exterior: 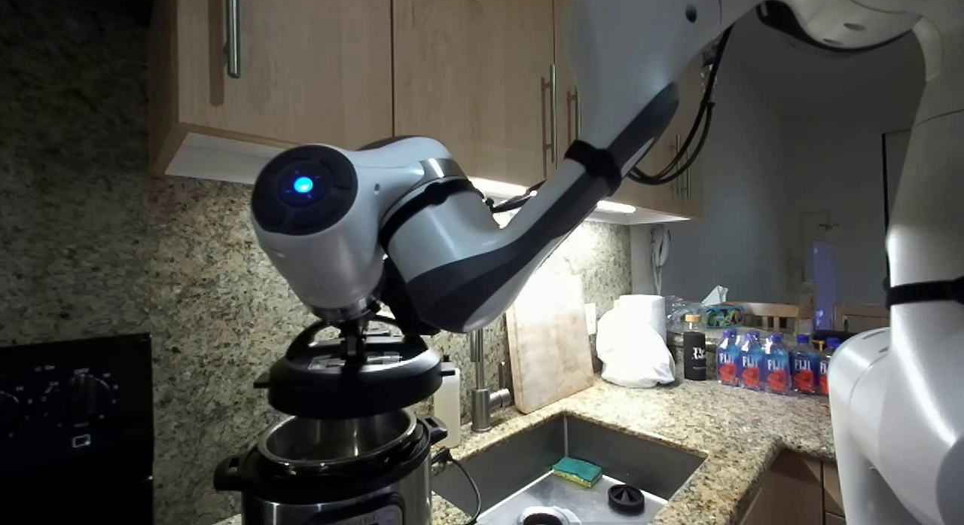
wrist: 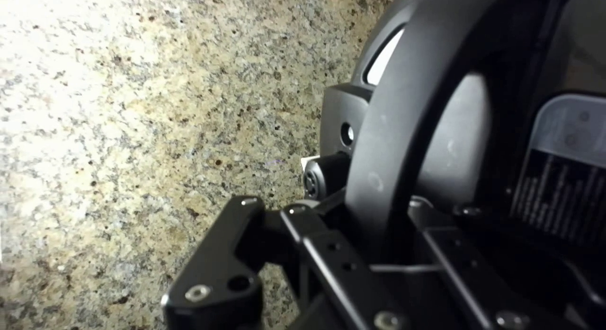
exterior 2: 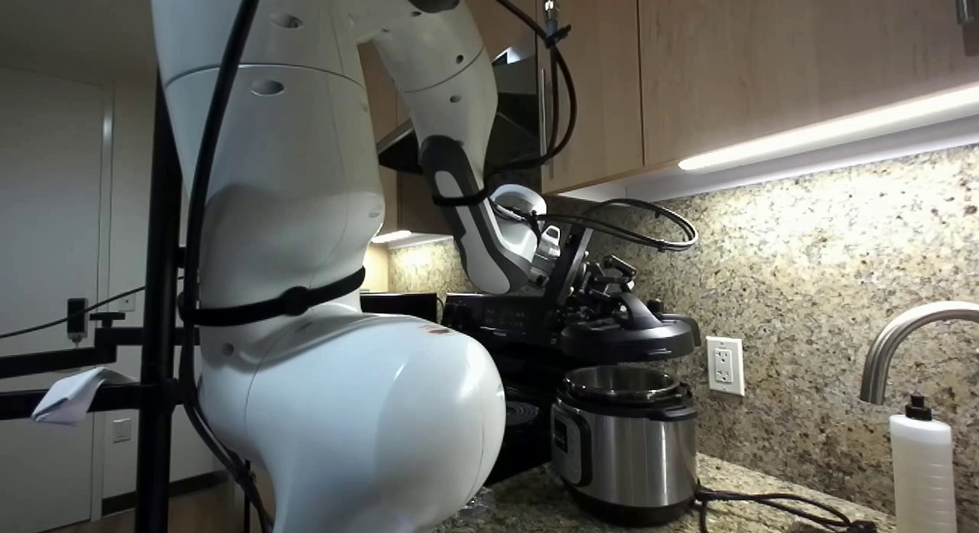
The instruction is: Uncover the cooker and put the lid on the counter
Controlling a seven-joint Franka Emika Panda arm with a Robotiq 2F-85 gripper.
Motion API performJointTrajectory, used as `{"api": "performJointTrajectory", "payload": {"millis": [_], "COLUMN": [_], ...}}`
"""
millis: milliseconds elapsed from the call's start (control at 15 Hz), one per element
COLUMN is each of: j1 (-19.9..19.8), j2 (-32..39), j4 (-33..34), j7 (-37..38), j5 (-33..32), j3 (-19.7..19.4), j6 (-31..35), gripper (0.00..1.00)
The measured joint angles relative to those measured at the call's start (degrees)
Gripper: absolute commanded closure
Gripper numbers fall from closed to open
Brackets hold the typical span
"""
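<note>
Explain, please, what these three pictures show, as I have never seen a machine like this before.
This is a single robot arm ending in a grasping tool. Two pictures come from cameras standing outside the robot; the third, the close-up, comes from a camera on its wrist. The tool holds a black lid by its top handle, above the open steel cooker. The cooker stands on the granite counter, which also bears water bottles and a white bag; set into it is a sink, with a sponge inside.

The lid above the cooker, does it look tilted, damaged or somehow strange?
Nothing stands out: the lid hangs roughly level above the open cooker, its top handle between the fingers, with no damage visible.
</note>
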Motion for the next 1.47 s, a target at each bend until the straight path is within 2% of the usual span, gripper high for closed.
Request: {"api": "performJointTrajectory", "payload": {"millis": [800,1467], "j1": [-4.7,-8.4], "j2": [-1.2,-7.9], "j4": [-0.3,-3.9], "j7": [0.0,0.0], "j5": [1.7,1.7], "j3": [-6.7,-10.9], "j6": [-4.8,-8.3], "gripper": [0.99,0.99]}}
